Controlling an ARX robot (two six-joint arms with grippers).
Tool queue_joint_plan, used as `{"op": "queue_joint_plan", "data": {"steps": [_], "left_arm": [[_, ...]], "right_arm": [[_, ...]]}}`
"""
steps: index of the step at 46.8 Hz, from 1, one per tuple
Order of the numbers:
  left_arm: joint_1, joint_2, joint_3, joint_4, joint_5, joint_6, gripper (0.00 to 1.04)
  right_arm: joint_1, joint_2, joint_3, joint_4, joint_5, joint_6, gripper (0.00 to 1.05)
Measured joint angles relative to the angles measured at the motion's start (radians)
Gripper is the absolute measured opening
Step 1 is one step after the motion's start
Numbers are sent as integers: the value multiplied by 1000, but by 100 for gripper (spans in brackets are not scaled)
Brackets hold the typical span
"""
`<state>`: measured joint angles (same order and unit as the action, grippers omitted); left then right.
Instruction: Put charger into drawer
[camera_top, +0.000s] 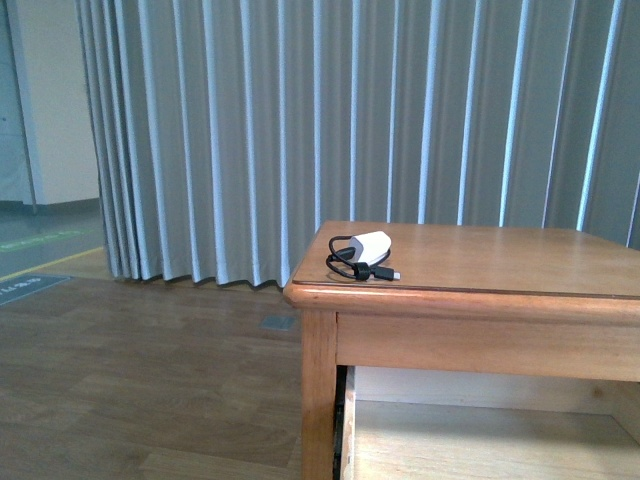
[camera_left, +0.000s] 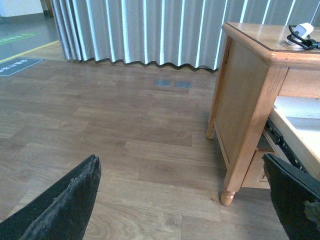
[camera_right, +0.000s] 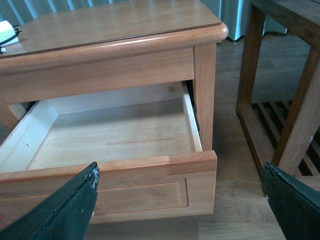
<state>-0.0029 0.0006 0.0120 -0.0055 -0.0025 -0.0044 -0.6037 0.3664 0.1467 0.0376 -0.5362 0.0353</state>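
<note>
Charger (camera_top: 365, 250) on table (camera_top: 500, 265), near its left front corner, block slanting back-right, cable coiled at its left. Open drawer (camera_right: 115, 135) below, bare. Left gripper (camera_left: 180, 167) and right gripper (camera_right: 180, 170) both spread, holding nothing. Left probably nearer, though low and well apart. Whole drawer inside visible from right wrist only; charger clearest from front.

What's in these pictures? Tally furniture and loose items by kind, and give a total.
Charger: 1
Table: 1
Open drawer: 1
Slatted stand: 1
Total: 4
</note>
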Motion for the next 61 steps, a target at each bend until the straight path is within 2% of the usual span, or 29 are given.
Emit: {"op": "queue_joint_plan", "data": {"steps": [27,29,31,36,44,57,59,61], "left_arm": [[0,0,0,0,0,0,99],[0,0,0,0,0,0,99],[0,0,0,0,0,0,99],[0,0,0,0,0,0,99],[0,0,0,0,0,0,99],[0,0,0,0,-1,0,99],[-30,19,1,10,-79,-25,99],[-85,74,4,58,-220,-67,99]], "right_arm": [[-20,-35,-45,39,0,13,95],[-21,-60,-74,111,-44,2,89],[-6,-101,-95,132,-35,-7,81],[117,-214,-116,91,73,-22,58],[253,-293,-142,28,204,-34,32],[283,-306,-142,24,217,-34,76],[283,-306,-142,24,217,-34,83],[283,-306,-142,24,217,-34,90]]}}
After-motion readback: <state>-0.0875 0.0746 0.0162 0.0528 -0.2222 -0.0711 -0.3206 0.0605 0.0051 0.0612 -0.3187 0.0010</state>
